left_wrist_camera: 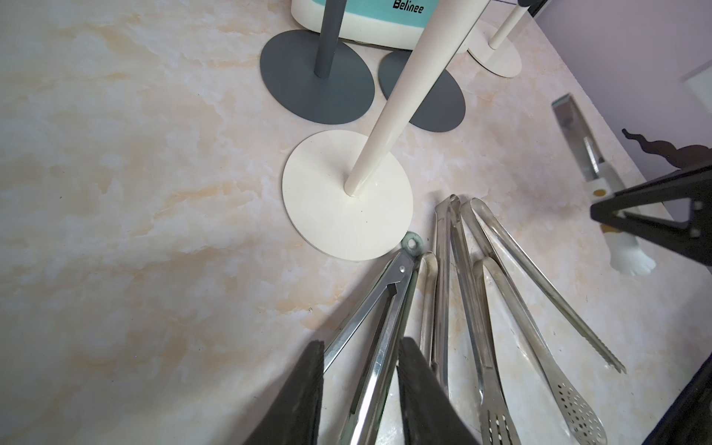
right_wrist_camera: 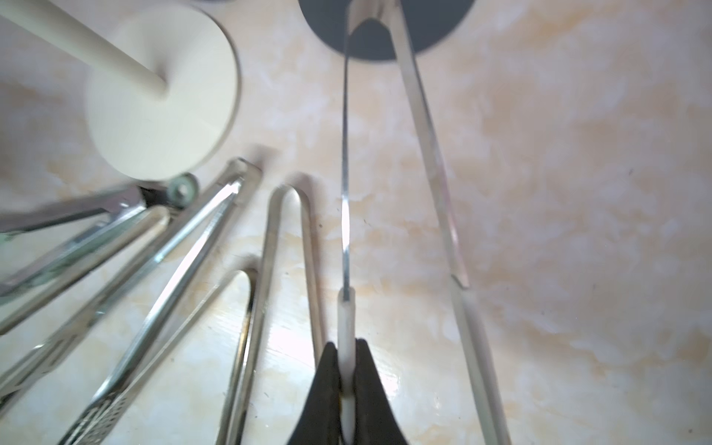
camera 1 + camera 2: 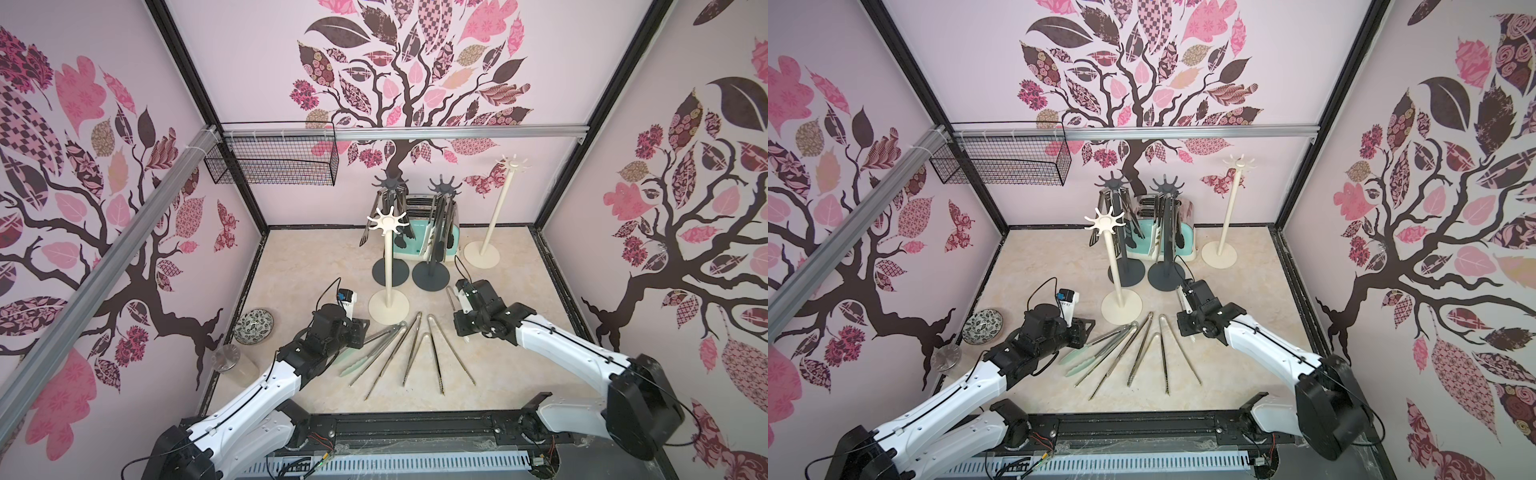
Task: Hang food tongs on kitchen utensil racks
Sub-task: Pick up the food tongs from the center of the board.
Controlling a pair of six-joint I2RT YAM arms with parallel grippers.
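Over the table [image 2: 558, 192], the right gripper [image 2: 348, 346] pinches one arm of the cream-tipped tongs [image 2: 346, 319]. The left gripper [image 1: 361, 343] has fingers apart around the ring-ended tongs [image 1: 387, 308].

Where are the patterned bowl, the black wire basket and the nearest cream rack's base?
patterned bowl [image 3: 253, 327]: a top view, middle of its inside.
black wire basket [image 3: 270, 166]: a top view, front mesh wall.
nearest cream rack [image 1: 327, 215]: left wrist view, bare part of its round base.
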